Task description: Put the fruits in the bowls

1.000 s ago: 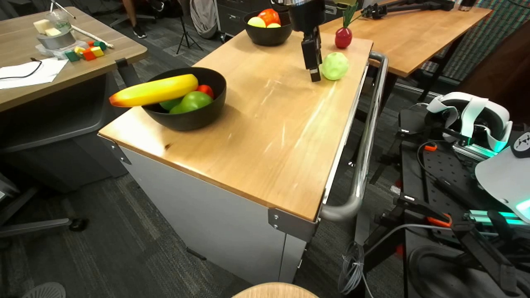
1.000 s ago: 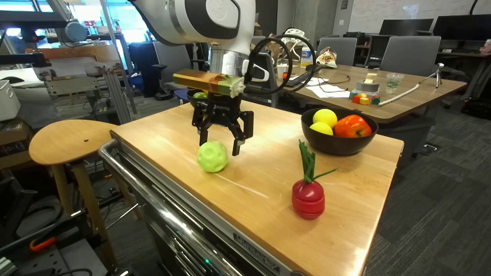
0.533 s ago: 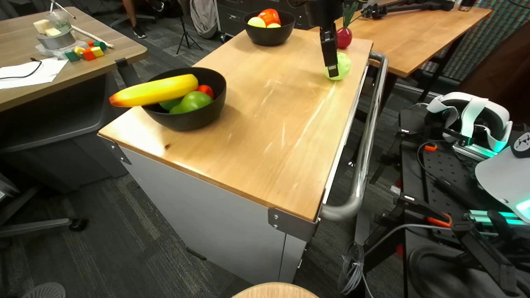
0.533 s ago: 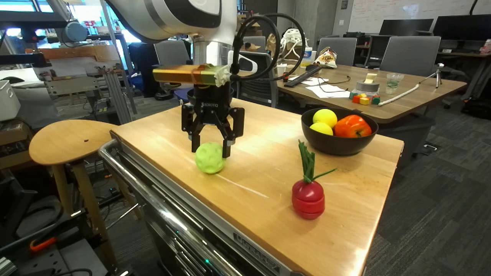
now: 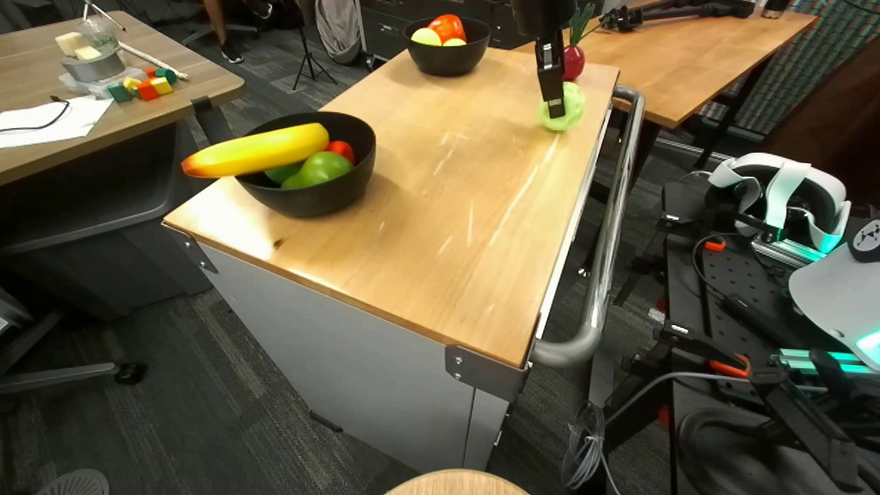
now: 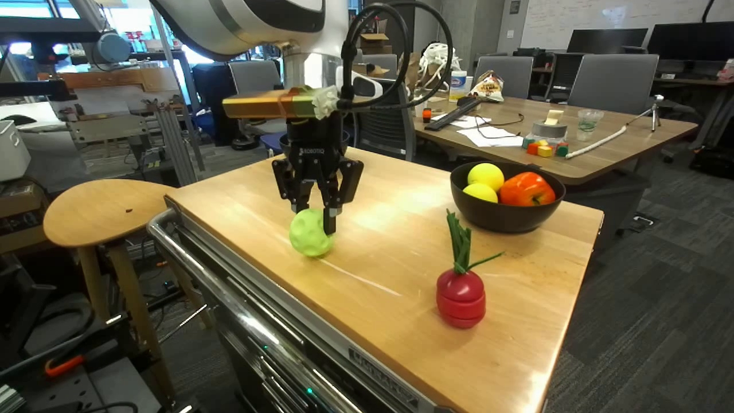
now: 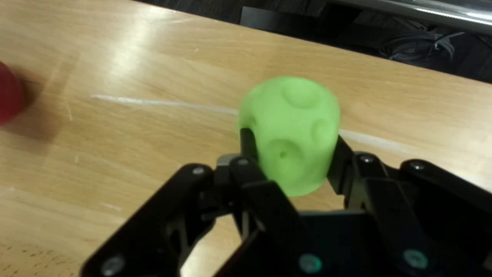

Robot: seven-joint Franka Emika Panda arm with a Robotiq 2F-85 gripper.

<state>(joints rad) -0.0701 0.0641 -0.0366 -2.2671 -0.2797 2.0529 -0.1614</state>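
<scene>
A dimpled light-green ball-like fruit [image 7: 292,115] is squeezed out of round between the fingers of my gripper [image 7: 294,140], which is shut on it. In both exterior views the gripper [image 6: 313,221] points down over the worktop with the green fruit [image 6: 309,240] at table level; whether it still touches the wood I cannot tell. One black bowl [image 5: 323,203] holds a banana [image 5: 254,152] across its rim, green fruits [image 5: 324,168] and a red one [image 5: 342,149]. The other black bowl [image 6: 507,217] contains yellow fruits [image 6: 486,175] and an orange-red one [image 6: 526,189].
A red radish-like piece with green leaves [image 6: 460,298] stands on the wooden worktop [image 6: 378,338] not far from the gripper; its edge shows in the wrist view as a red shape [image 7: 9,94]. A metal rail [image 5: 622,199] runs along the worktop's side, close to the green fruit.
My gripper has come across and over the green fruit, and its fingers have drawn together on it. The fruit is now visibly squashed and has shifted slightly.
</scene>
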